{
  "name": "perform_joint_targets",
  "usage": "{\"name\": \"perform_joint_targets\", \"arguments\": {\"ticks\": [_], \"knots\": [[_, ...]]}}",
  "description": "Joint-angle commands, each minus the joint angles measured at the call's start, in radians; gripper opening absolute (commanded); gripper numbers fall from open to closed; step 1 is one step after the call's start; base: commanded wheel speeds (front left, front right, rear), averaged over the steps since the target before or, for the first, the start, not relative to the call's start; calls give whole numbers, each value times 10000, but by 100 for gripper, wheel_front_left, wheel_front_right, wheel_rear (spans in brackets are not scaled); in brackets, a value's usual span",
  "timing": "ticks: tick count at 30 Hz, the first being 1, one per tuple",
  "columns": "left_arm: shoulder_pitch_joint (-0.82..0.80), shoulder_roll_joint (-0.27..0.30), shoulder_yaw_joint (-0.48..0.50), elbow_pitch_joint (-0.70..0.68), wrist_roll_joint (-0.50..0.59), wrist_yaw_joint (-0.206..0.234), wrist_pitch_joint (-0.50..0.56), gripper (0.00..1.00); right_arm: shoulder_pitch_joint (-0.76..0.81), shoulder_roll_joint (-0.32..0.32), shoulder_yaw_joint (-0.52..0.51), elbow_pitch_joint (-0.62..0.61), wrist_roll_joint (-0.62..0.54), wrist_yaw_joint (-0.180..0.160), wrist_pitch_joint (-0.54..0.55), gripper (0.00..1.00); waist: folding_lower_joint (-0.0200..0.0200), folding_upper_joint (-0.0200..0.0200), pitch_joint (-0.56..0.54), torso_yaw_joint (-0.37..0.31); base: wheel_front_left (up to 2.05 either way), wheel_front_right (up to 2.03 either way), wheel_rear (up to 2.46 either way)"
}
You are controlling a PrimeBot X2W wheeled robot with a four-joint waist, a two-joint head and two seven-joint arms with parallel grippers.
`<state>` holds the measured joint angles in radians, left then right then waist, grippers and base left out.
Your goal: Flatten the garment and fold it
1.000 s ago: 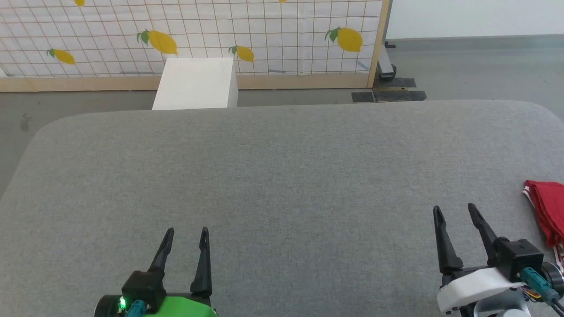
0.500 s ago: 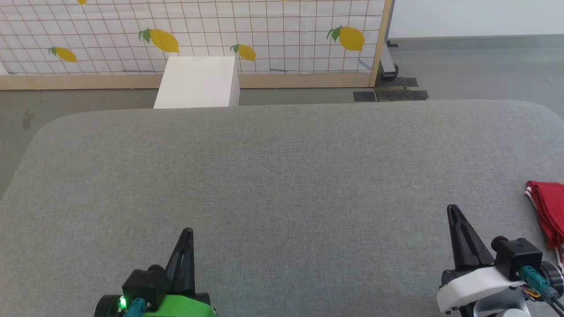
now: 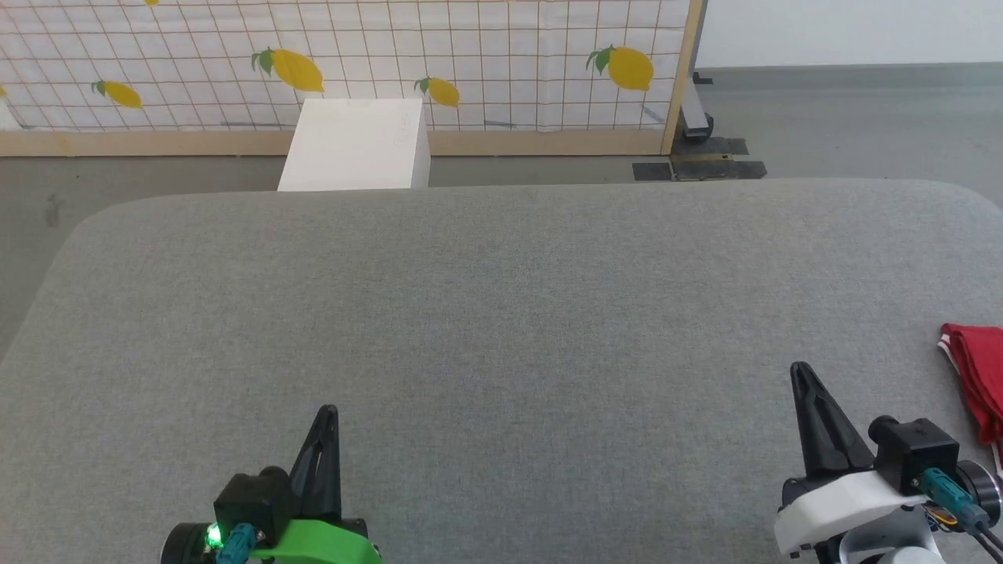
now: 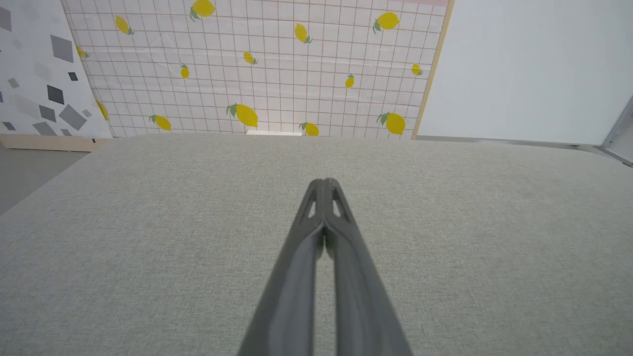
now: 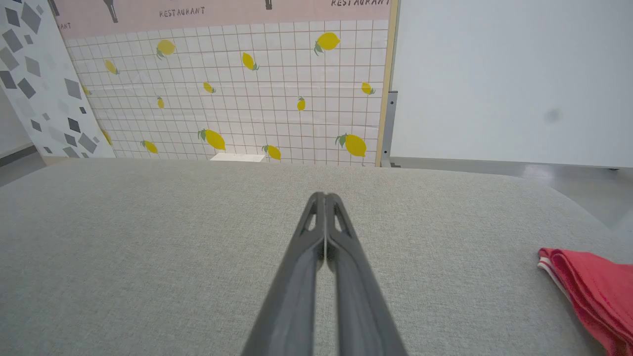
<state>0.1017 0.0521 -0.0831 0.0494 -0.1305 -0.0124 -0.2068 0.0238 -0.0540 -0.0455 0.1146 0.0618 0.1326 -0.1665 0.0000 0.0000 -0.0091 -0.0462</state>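
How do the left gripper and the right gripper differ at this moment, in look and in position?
The left gripper is green at its wrist; the right gripper is white there. The garment lies near the right gripper, far from the left gripper. Both are shut and empty.

The red garment lies folded at the grey surface's right edge.

White box behind grey table, lemon-print screen.

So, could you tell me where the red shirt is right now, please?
In the head view the red shirt lies at the right edge of the grey table, just right of the right gripper.
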Motion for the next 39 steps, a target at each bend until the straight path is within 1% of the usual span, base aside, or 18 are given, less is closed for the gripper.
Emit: {"name": "perform_joint_targets", "arguments": {"ticks": [1,39], "knots": [[-186,-4,27,-70,178,27,59,0,-50,8,21,-81,-82,-4,50,0,0,0,2,7,0,0,0],[-512,-10,343,-236,621,65,848,0,-124,20,192,-499,-293,-10,684,0,0,0,37,186,0,0,0]]}}
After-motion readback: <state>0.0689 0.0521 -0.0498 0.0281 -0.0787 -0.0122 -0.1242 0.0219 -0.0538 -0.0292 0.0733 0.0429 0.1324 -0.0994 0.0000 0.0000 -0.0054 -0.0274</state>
